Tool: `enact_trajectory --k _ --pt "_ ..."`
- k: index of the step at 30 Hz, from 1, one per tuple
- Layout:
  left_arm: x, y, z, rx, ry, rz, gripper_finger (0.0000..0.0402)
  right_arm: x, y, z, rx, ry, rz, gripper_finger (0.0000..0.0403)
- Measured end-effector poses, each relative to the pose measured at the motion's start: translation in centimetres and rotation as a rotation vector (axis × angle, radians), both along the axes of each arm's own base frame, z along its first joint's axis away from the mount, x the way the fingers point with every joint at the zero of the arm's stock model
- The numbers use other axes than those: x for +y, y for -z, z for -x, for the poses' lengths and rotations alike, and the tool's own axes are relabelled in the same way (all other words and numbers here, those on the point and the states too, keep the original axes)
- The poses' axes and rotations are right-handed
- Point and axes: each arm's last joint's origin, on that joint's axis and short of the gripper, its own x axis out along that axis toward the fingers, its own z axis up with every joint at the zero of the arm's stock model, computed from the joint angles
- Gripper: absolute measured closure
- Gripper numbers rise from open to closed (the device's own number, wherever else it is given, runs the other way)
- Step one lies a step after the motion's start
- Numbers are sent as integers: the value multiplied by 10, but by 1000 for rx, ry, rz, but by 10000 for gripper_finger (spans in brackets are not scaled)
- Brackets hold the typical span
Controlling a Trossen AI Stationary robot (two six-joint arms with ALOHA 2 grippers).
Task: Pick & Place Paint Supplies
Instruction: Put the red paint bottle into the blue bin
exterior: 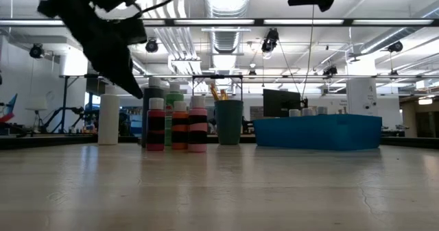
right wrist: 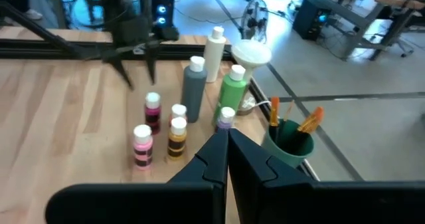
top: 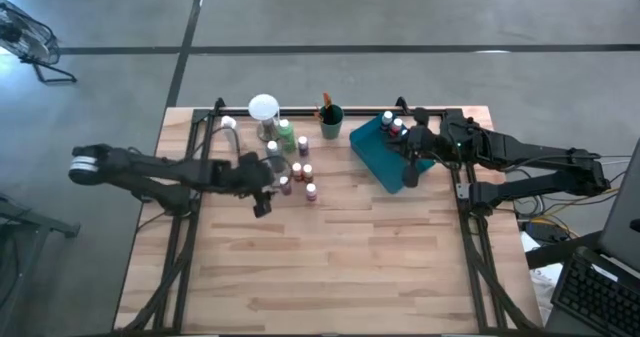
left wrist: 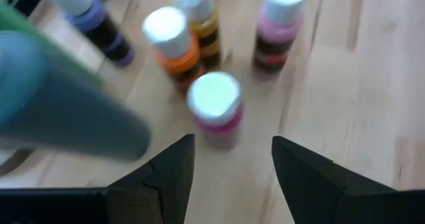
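My left gripper (left wrist: pixel 229 164), fingers apart and empty, hovers just short of the small pink white-capped paint bottle (left wrist: pixel 215 110) at frame centre, so I'd next descend and close, while my right gripper (right wrist: pixel 226 154), pinched together, waits over the teal plastic tray (top: pixel 385 162).

Counted beside the green cup (right wrist: pixel 287 141):

- Small white-capped paint bottles (right wrist: pixel 154 109) standing on the table: five in the right wrist view.
- Taller bottles: three, one grey (right wrist: pixel 194 90), one green (right wrist: pixel 232 96), one white (right wrist: pixel 214 48).
- Brushes (right wrist: pixel 310 120) in the cup: at least two orange-tipped handles visible; the exact number cannot be told.
- Bottles inside the teal tray (top: pixel 385 157), on the cup's far side from the cluster: three caps (top: pixel 396 125) visible from above.
- Round white-topped object (top: pixel 264 107): one.
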Motion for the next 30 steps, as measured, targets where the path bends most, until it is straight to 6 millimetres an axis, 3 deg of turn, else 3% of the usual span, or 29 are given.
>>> enact_trajectory --k 3,8,16,23,30 --pt "-7 26 5 -77 -3 9 195 -1 0 0 1 25 9 394" --pt "-7 57 22 -35 -122 37 195 -1 0 0 1 27 10 394" --pt "-5 69 24 -250 -84 -87 195 -1 -3 -1 -28 28 12 394" --pt "-3 80 33 -264 -106 -116 195 -1 -4 -1 -43 29 13 394" --pt "-4 83 29 -266 -66 -120 195 -1 -6 -2 -61 26 25 394"
